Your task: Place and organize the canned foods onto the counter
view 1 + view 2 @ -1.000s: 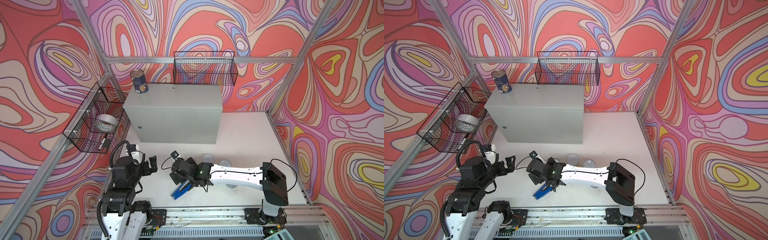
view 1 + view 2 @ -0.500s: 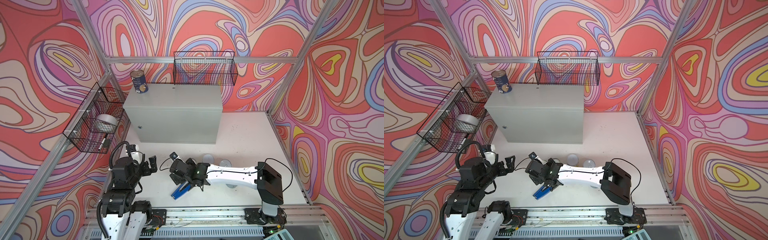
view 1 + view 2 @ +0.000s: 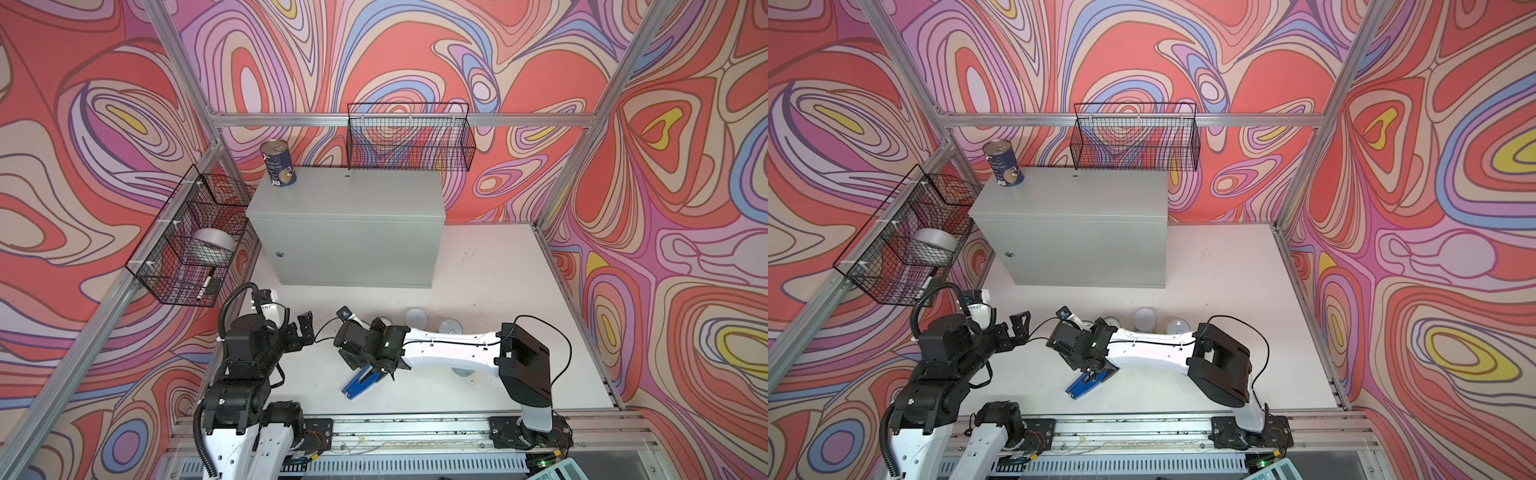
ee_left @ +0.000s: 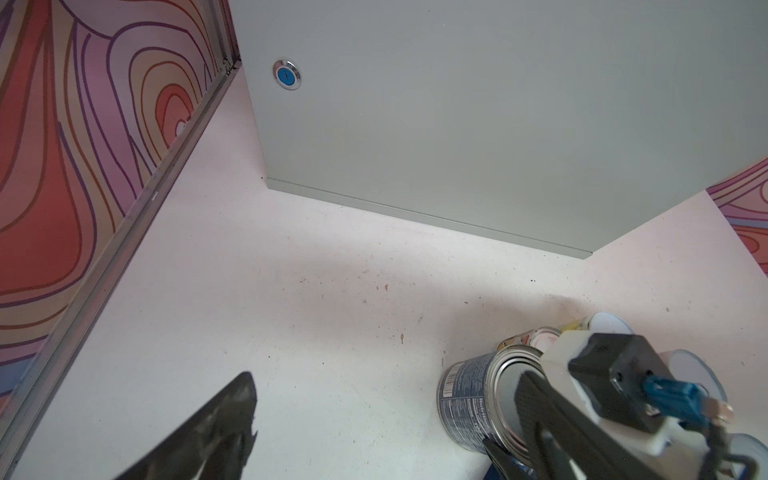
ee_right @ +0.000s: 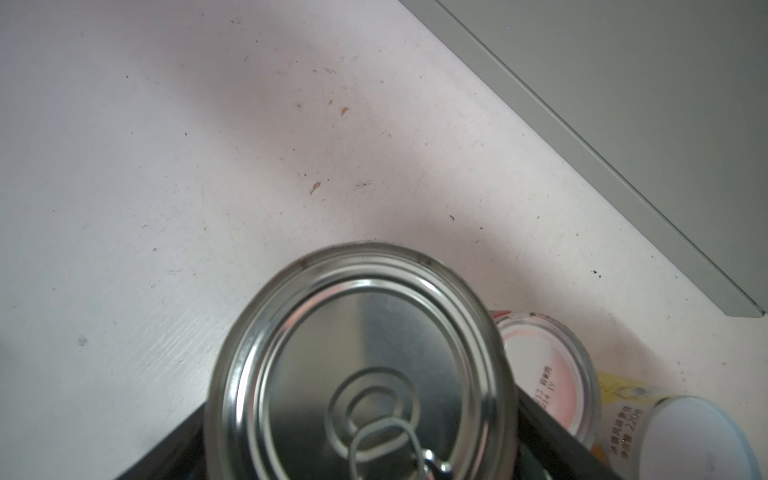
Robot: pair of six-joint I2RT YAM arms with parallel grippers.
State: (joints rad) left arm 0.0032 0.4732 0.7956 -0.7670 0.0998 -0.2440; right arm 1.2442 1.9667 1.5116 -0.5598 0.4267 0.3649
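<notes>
Nearest to the robot's base, a blue stapler [image 3: 360, 380] lies flat on the white surface [image 3: 498, 270], partly under the right arm. Just above it, the right pincer [image 3: 365, 359] points down over a tall blue-labelled tin with a silver pull-ring top [image 5: 357, 365]. This tin stands upright, so its long axis is vertical and its lid faces straight up into the right wrist camera. The black fingers [image 5: 166, 457] of the pincer show on both sides of the tin, close to its wall, but I cannot tell whether they press on it. The left pincer [image 3: 300, 331] hangs to the left, apart from the tin, with its jaws wide and nothing between them.

Beside the tall tin, some short tins stand upright in a loose group. One with a pink-white lid [image 5: 544, 365] is very near it, then comes one with a yellow label and a white lid [image 5: 698, 436]. In both top views another white-lidded tin [image 3: 417, 318] stands behind the arm.

Beyond them, a bare strip of surface runs to the lower front edge of the grey metal box-shaped cabinet [image 3: 345, 237]. More room lies to the right of the cabinet, as far as the wall rail. A second tall blue-labelled tin [image 3: 279, 164] stands upright at the back left corner of the cabinet's flat top, and the rest of that top lies open.

On the far wall hangs a black wire basket [image 3: 409, 137]. A second black wire basket [image 3: 187, 266] on the left wall holds a white bowl.
</notes>
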